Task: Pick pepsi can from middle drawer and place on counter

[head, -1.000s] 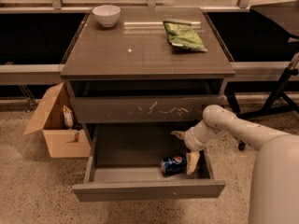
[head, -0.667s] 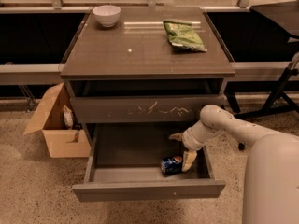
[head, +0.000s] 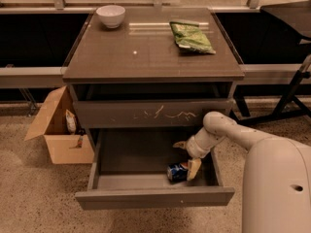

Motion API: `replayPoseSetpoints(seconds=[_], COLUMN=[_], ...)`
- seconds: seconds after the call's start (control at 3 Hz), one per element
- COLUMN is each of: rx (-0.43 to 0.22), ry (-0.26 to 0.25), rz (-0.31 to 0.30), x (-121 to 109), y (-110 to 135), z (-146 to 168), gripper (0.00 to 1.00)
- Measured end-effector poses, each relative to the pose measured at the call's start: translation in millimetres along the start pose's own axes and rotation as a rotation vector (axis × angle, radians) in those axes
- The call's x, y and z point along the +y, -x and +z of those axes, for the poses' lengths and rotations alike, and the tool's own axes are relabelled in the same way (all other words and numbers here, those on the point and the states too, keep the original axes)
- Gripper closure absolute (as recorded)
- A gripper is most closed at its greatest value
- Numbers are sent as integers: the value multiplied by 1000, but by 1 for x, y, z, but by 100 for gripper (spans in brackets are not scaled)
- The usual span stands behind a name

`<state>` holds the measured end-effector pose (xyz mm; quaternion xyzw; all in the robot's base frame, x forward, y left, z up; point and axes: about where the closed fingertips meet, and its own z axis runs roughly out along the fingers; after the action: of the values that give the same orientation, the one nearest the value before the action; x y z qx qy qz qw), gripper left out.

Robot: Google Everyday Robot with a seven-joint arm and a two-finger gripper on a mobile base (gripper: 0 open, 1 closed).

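Camera view has the gripper (head: 186,156) reaching down into the pulled-out middle drawer (head: 154,198). Its two fingers are spread wide and hold nothing: one pale finger (head: 194,168) appears to touch the right end of the pepsi can (head: 176,172), and the other points away toward the drawer's back. The can lies on its side just below and in front of the gripper, close to the drawer's front wall, so it sits beside the near finger rather than between the two. To grasp it well, I judge the wrist should shift forward and lower until the can's body sits squarely between the fingers. It should then close across the round middle, not the silver ends, since a can on its side may roll or slide toward the front wall. The lift must clear the scratched drawer front (head: 155,113) above the gripper before rising to the counter (head: 146,57), where bare top shows between the white bowl (head: 111,15) and the green snack bag (head: 190,35).
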<state>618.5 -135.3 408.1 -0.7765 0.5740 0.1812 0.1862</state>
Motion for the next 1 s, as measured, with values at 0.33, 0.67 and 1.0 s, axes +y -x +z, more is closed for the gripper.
replayPoseSetpoints(seconds=[0.33,0.67,1.0], rx=[-8,-17,-16], ry=[31,52,48], rz=[15,26,23], x=[4,8,9], y=[-3,-6,-5], z=[20,32,30], gripper=[36,61,90])
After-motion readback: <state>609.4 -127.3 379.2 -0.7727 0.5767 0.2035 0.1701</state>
